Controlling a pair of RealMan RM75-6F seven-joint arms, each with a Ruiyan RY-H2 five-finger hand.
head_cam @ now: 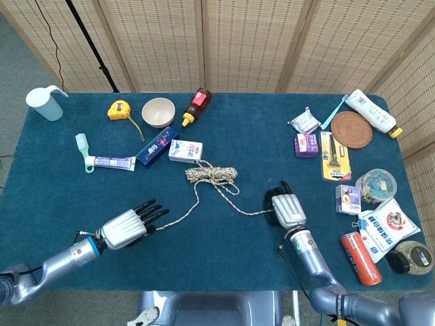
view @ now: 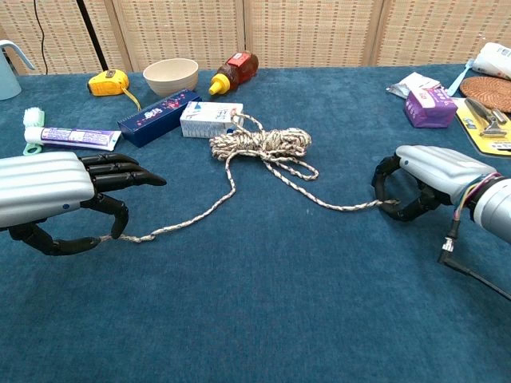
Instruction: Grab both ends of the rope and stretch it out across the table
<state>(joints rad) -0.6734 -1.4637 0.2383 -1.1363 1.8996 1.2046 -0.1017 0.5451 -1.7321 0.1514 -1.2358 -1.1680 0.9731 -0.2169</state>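
The speckled rope lies partly coiled mid-table, with one strand running out to each side. My left hand is low at the front left. Its thumb and one curled finger pinch the rope's left end against the cloth, while the other fingers point straight out. My right hand rests on the table at the right, with fingers curled around the rope's right end. Both strands lie slack on the blue tablecloth.
Just behind the coil sit a white box and a dark blue box. Toothpaste lies left of them; a bowl, a tape measure and a sauce bottle stand further back. Packets, a red can and jars crowd the right edge.
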